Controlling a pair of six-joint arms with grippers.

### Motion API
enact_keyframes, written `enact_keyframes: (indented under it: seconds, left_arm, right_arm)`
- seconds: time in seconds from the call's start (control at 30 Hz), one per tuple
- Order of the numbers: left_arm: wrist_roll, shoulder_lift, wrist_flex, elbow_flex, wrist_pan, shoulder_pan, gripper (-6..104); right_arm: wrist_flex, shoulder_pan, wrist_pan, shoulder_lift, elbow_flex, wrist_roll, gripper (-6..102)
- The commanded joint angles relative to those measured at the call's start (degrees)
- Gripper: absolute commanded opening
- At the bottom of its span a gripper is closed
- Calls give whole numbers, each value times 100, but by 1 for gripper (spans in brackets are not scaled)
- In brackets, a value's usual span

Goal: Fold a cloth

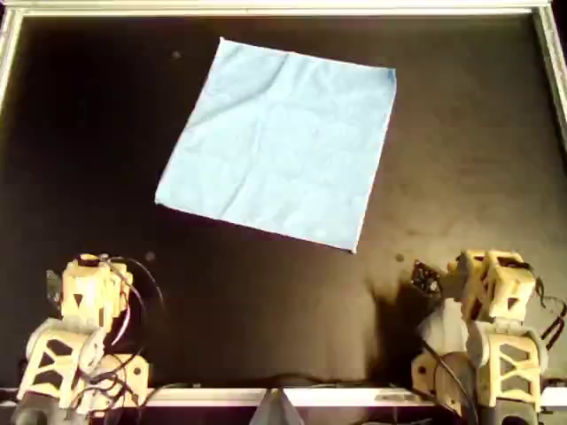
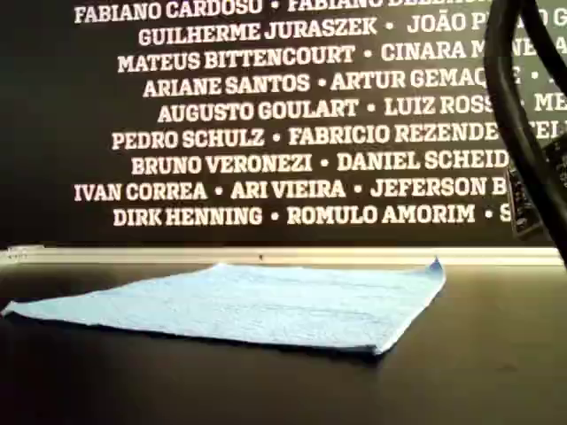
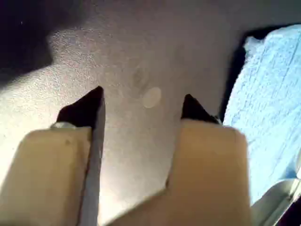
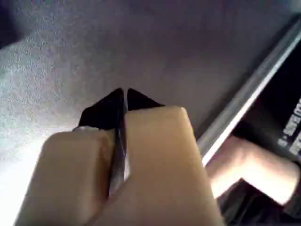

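Observation:
The cloth (image 1: 279, 142) is a light sky-blue square sheet lying flat and unfolded on the black table (image 1: 89, 133), turned at a slight angle, in the far half. It also shows in the exterior view (image 2: 257, 305), one far corner curling up. In the first wrist view my first gripper (image 3: 142, 96) is open and empty above bare table, with an edge of the cloth (image 3: 268, 108) beside it, apart from the fingers. In the second wrist view my second gripper (image 4: 123, 92) is shut on nothing above bare table. No cloth shows there.
Two tan arms (image 1: 84, 305) (image 1: 487, 301) sit at the near corners in the overhead view; the wrist views do not settle which is which. A metal rail (image 1: 275, 7) frames the table. A black cable (image 2: 523, 124) hangs at the exterior view's right.

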Motion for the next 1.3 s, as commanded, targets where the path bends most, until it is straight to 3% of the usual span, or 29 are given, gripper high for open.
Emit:
enact_keyframes:
  seconds: [0.0,0.47,0.6,1.07,1.27]
  left_arm:
    - [-993,-229,-105,-53,993,1125,4]
    - [-993,-202,-105,-53,1002,1125,5]
    - [-984,-229,-105,-53,1037,1072,6]
    - [-984,-53,-193,-62,1011,1072,4]
    - [-826,-44,-193,-62,1116,1037,5]
  right_arm:
    - [-1011,352,-141,0,88,-123,-1]
    - [-1011,352,-141,18,88,-114,-1]
    - [-1011,369,-229,141,79,-26,0]
    - [-1116,448,-193,149,70,-105,-1]
    - [-1116,448,-246,149,70,-53,0]
